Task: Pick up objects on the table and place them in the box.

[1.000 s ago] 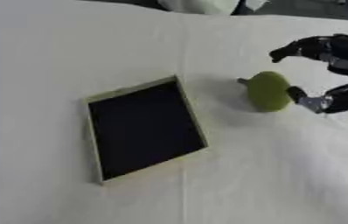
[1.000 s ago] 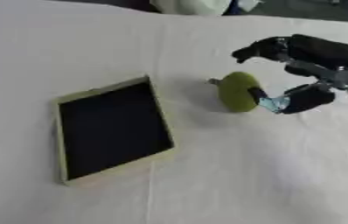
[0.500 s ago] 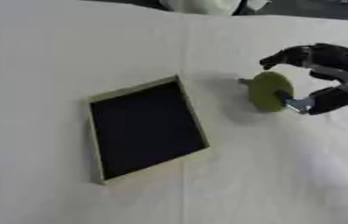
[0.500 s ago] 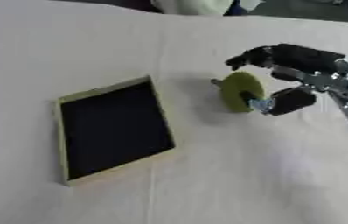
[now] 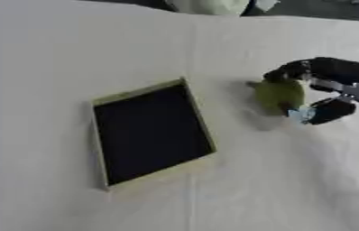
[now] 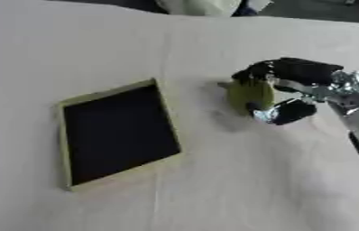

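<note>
1. White desk point(image 5: 72, 49), box point(image 5: 151, 131) sits empty, dark inside.
2. My right hand point(image 6: 293, 92) is still open, coming down over the green fruit point(image 6: 250, 94), just right of the box.
3. Nothing boxed yet; I judge grasp, lift and drop remain.
4. Left hand unseen.

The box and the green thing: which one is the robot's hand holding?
Neither yet: the right hand, still open, is closing in on the green fruit-like object. The box lies untouched.
</note>
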You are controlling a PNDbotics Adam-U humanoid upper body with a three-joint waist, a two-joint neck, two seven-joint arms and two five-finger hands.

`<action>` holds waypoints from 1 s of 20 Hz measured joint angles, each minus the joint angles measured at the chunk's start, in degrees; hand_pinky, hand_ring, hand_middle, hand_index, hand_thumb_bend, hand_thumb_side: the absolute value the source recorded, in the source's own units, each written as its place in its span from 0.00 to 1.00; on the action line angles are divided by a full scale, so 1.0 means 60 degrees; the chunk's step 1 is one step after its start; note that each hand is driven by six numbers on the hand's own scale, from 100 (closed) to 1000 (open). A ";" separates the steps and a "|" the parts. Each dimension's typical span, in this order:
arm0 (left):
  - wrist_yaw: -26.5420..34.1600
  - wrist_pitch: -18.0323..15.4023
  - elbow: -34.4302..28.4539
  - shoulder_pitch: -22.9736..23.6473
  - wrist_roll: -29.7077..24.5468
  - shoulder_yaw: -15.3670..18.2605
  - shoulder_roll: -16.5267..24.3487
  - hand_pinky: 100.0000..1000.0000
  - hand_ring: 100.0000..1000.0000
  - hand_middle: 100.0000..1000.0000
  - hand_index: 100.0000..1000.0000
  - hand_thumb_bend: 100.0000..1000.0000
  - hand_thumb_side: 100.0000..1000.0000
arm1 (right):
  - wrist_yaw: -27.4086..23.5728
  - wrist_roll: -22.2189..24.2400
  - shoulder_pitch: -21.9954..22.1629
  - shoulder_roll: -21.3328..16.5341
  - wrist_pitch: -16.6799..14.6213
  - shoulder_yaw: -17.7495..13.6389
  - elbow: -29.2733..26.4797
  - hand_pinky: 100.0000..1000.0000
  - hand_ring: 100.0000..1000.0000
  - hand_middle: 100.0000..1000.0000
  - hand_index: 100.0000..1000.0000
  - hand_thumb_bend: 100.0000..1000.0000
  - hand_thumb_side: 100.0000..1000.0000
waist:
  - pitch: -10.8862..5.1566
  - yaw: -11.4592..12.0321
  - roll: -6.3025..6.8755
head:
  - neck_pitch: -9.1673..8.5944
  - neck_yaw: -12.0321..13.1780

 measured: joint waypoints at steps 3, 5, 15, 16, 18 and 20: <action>0.0020 0.0011 0.0000 0.0000 -0.0016 -0.0023 0.0000 0.44 0.59 0.60 0.63 0.00 0.43 | 0.0174 -0.0044 -0.0034 0.0054 -0.0025 0.0001 0.0092 0.80 0.81 0.72 0.95 0.00 0.31 | 0.0000 0.0001 0.0001 | -0.0001 0.0001; 0.0026 0.0023 0.0000 0.0000 -0.0031 -0.0025 0.0000 0.44 0.59 0.60 0.63 0.00 0.43 | 0.0320 -0.0073 -0.0068 0.0077 -0.0016 0.0007 0.0156 0.80 0.80 0.72 0.95 0.04 0.19 | 0.0000 0.0014 0.0002 | -0.0002 0.0002; 0.0036 0.0014 0.0000 -0.0001 -0.0088 -0.0028 -0.0001 0.44 0.59 0.60 0.63 0.00 0.43 | 0.0816 -0.0052 -0.0151 0.0240 -0.0062 0.0035 0.0398 0.79 0.79 0.70 0.95 0.16 0.05 | -0.0001 0.0025 0.0005 | -0.0004 -0.0071; 0.0036 0.0014 0.0000 -0.0001 -0.0092 -0.0028 -0.0001 0.44 0.59 0.60 0.63 0.00 0.43 | 0.0831 -0.0075 -0.0151 0.0250 -0.0068 0.0034 0.0406 0.79 0.79 0.70 0.95 0.14 0.06 | -0.0001 0.0026 0.0005 | -0.0004 -0.0086; 0.0036 0.0022 0.0000 -0.0001 -0.0103 -0.0029 -0.0001 0.44 0.59 0.60 0.63 0.00 0.43 | 0.0836 -0.0112 -0.0148 0.0266 -0.0082 0.0026 0.0407 0.79 0.79 0.71 0.95 0.11 0.10 | -0.0001 0.0026 0.0006 | -0.0004 -0.0132; 0.0037 0.0035 0.0000 -0.0001 -0.0117 -0.0030 -0.0001 0.44 0.59 0.60 0.63 0.00 0.43 | 0.0827 -0.0147 -0.0121 0.0289 -0.0108 0.0011 0.0382 0.79 0.81 0.75 0.96 0.04 0.14 | -0.0001 0.0030 0.0006 | -0.0004 -0.0219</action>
